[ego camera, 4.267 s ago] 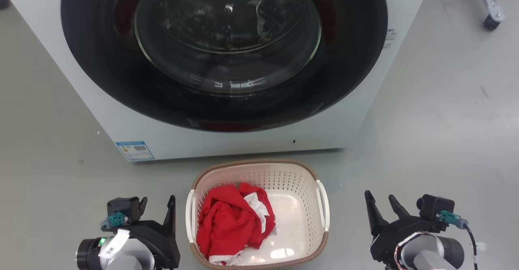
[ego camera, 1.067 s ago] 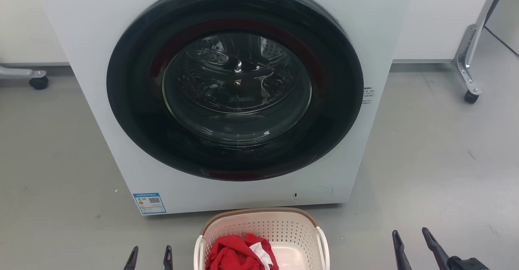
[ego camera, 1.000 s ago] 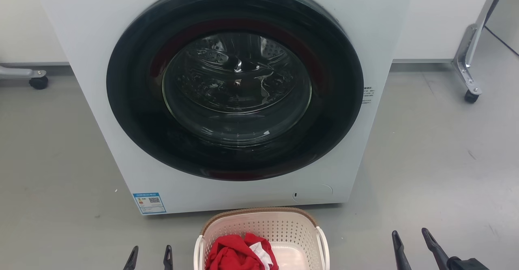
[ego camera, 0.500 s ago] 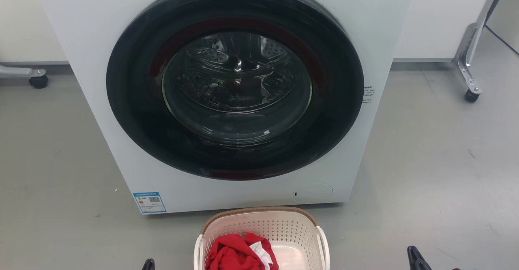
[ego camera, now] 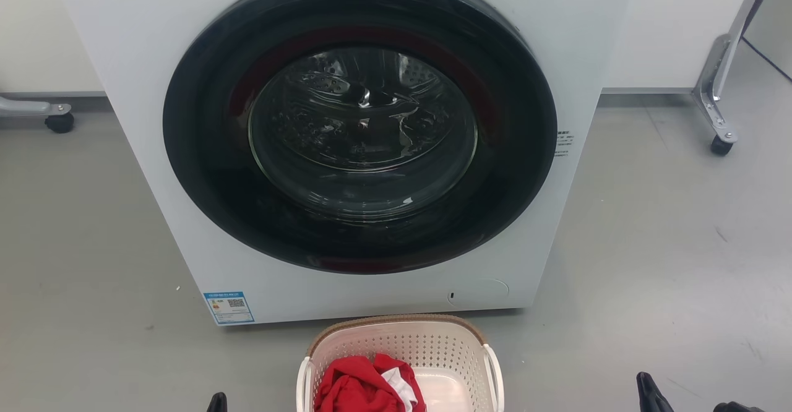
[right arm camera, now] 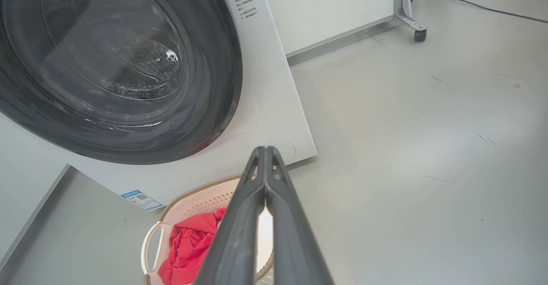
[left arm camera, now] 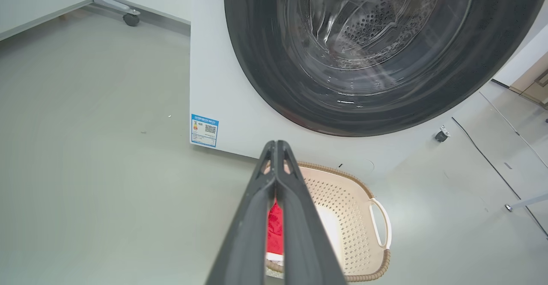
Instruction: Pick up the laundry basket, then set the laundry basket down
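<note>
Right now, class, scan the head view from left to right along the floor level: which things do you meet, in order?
left wheel → blue label → laundry basket → right wheel

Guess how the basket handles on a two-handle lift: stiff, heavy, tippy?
The basket is likely stiff: perforated plastic walls under a woven-look rim. Probably light, holding just a red cloth. The cloth sits toward the robot's left, so it may tilt slightly that way.
</note>
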Controlling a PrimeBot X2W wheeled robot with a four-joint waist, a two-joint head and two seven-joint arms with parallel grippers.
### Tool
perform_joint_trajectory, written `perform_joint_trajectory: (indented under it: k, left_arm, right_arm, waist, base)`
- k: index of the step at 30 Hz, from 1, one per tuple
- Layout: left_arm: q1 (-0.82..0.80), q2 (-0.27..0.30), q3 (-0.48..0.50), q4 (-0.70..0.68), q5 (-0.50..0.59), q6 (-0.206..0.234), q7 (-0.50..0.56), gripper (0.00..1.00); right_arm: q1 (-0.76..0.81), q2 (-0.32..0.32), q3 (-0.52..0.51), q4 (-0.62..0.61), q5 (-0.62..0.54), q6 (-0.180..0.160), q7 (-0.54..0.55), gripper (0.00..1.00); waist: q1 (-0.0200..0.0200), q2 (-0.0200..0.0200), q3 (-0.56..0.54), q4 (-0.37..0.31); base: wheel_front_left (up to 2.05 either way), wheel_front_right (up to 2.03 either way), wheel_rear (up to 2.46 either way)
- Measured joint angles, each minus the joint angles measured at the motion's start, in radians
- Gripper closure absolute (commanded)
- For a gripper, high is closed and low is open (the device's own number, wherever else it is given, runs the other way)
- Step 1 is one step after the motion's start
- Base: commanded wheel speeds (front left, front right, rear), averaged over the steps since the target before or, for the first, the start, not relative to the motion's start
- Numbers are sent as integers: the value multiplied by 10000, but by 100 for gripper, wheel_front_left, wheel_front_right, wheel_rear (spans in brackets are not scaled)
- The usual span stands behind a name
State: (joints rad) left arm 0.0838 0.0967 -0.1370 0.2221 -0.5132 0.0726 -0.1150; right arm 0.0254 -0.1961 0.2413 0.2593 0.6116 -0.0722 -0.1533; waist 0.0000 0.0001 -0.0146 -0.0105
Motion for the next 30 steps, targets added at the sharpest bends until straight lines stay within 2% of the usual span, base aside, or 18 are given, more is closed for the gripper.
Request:
perform_joint_trajectory:
  k: [30]
  left_arm:
    - [-606,-197,894,276,-4219,-736,903,100]
  right_arm:
    - [-395,583,-1452,138,3800,727,1087,100]
  waist:
    - [0,0,62,41]
  base:
    - [0,0,0]
